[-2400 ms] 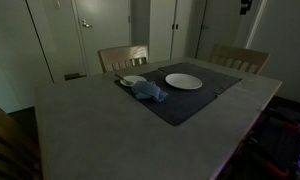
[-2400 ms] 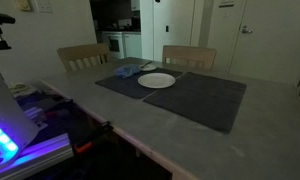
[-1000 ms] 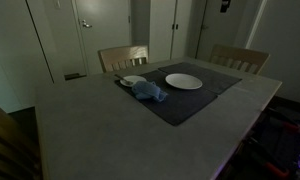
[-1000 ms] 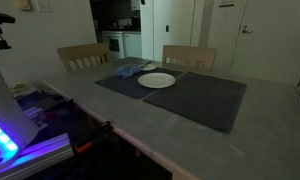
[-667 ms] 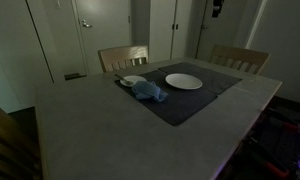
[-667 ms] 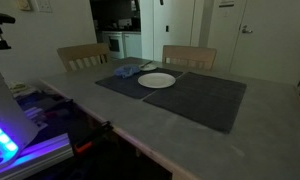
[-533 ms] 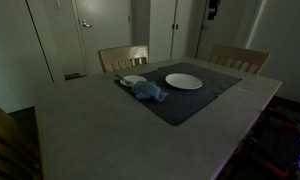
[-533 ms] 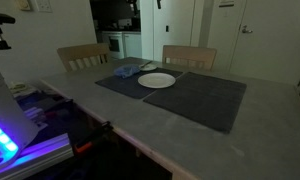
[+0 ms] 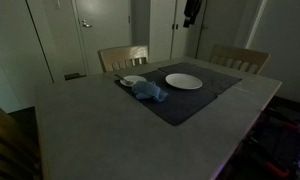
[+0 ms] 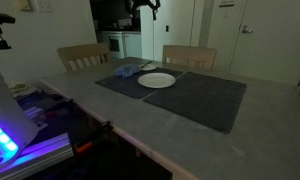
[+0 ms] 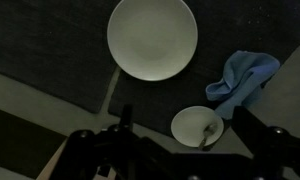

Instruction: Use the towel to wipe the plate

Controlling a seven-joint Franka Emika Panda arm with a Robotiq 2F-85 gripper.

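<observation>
A round white plate (image 9: pixel 184 81) lies on a dark placemat (image 9: pixel 193 104) and shows in both exterior views (image 10: pixel 157 80) and in the wrist view (image 11: pixel 152 38). A crumpled blue towel (image 9: pixel 148 92) lies beside it on the mat's edge (image 10: pixel 125 70) (image 11: pixel 245 75). My gripper (image 9: pixel 190 12) hangs high above the table near the top of both exterior views (image 10: pixel 147 5). In the wrist view its fingers (image 11: pixel 188 132) are spread wide and empty, far above everything.
A small white bowl (image 9: pixel 133 80) with a spoon (image 11: pixel 197 126) sits next to the towel. Two wooden chairs (image 9: pixel 123 57) (image 9: pixel 238 58) stand at the table's far side. A second dark placemat (image 10: pixel 202 100) adjoins the first. Doors stand behind.
The gripper has travelled sideways high over the table, from beyond the far corner to above the plate and towel area. Plate, towel and bowl have not moved.
</observation>
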